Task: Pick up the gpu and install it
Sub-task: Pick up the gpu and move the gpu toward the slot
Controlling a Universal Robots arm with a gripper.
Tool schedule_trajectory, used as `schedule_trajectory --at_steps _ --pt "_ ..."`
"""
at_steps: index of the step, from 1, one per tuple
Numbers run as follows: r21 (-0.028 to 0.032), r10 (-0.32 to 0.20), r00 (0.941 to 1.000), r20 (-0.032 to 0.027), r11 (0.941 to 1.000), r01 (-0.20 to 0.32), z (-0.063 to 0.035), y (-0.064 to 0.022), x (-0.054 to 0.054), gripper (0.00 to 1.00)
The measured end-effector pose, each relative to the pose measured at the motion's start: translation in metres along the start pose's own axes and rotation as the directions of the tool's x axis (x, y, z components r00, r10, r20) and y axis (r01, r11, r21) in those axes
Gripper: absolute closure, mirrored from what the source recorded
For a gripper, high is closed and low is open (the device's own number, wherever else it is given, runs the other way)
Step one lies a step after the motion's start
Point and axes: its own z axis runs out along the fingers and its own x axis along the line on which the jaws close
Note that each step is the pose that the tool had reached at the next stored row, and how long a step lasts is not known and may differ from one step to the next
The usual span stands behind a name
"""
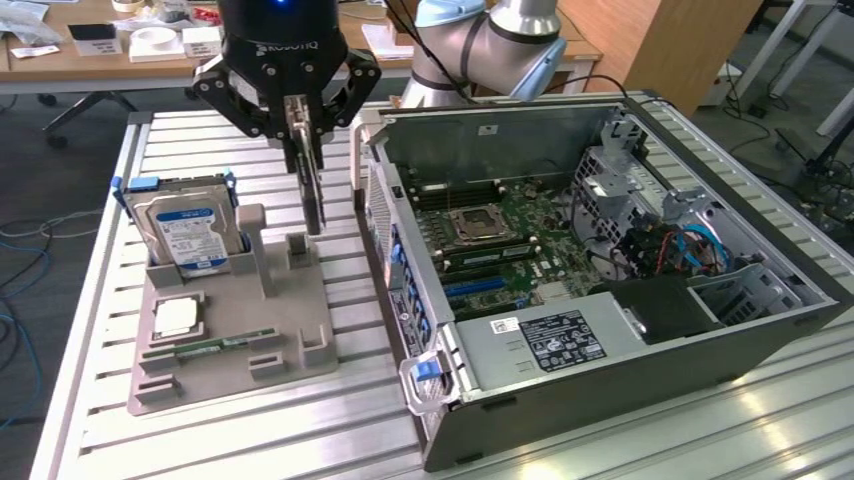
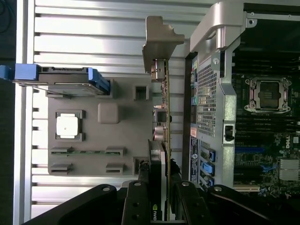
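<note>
The gripper (image 1: 306,133) is clamped on the gpu (image 1: 312,190), which hangs upright and edge-on over the grey holder (image 1: 287,315) (whether its lower end touches the slot, I cannot tell). The hard drive (image 1: 187,228) stands on the exterior view's left, and the open computer case (image 1: 641,400) on its right.

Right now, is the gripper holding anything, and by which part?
The gpu, pinched by the gripper across its flat faces at the end opposite its silver bracket.
</note>
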Motion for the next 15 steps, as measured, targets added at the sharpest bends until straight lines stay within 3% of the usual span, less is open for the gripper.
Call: schedule_trajectory --at_steps 15 --pt "0.0 0.0 1.0 -0.0001 1.0 0.0 0.0008 -0.0001 -0.022 0.73"
